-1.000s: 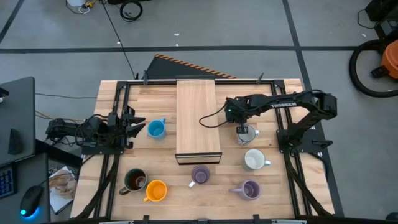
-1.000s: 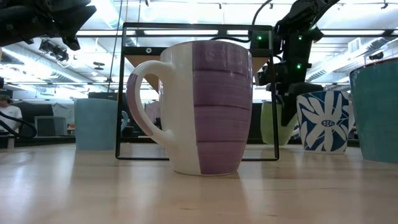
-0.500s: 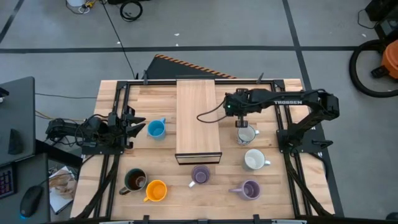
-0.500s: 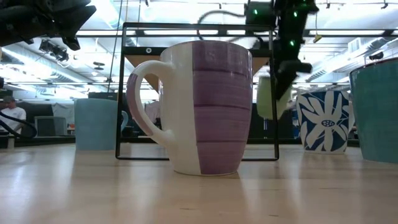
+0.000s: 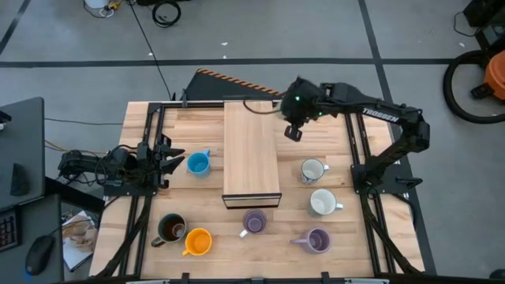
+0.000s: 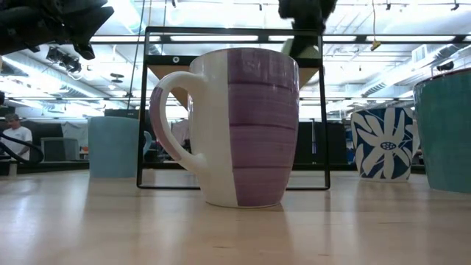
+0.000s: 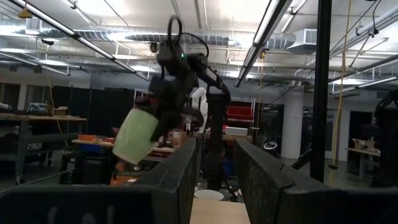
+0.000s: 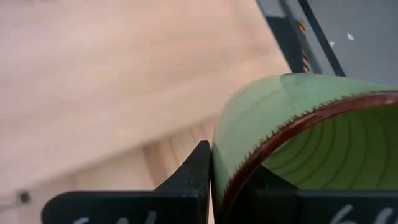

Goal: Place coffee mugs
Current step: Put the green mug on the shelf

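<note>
Seven mugs stand on the table [image 5: 347,252] in the high view: a blue mug [image 5: 197,163] just in front of the left gripper [image 5: 170,155], a dark brown mug [image 5: 170,229] touching or nearly touching an orange mug [image 5: 197,241], two lavender mugs [image 5: 253,222] and two white mugs [image 5: 312,170]; the right gripper [image 5: 293,130] hangs just off the right edge of the raised wooden board [image 5: 251,150], so the placing likely turns on carrying leftward over that plank. In the low view, a striped lavender-and-white mug fills the middle and the right arm shows only at the top edge. In the left wrist view, the green mug [image 7: 137,135] hangs tilted, mouth slanting upward, clamped in the right gripper well above the table; the left gripper's own dark fingers [image 7: 180,174] stand slightly parted on nothing. In the right wrist view, the fingers pinch the glazed green wall, brown-rimmed and ribbed inside, over pale smooth wood.
</note>
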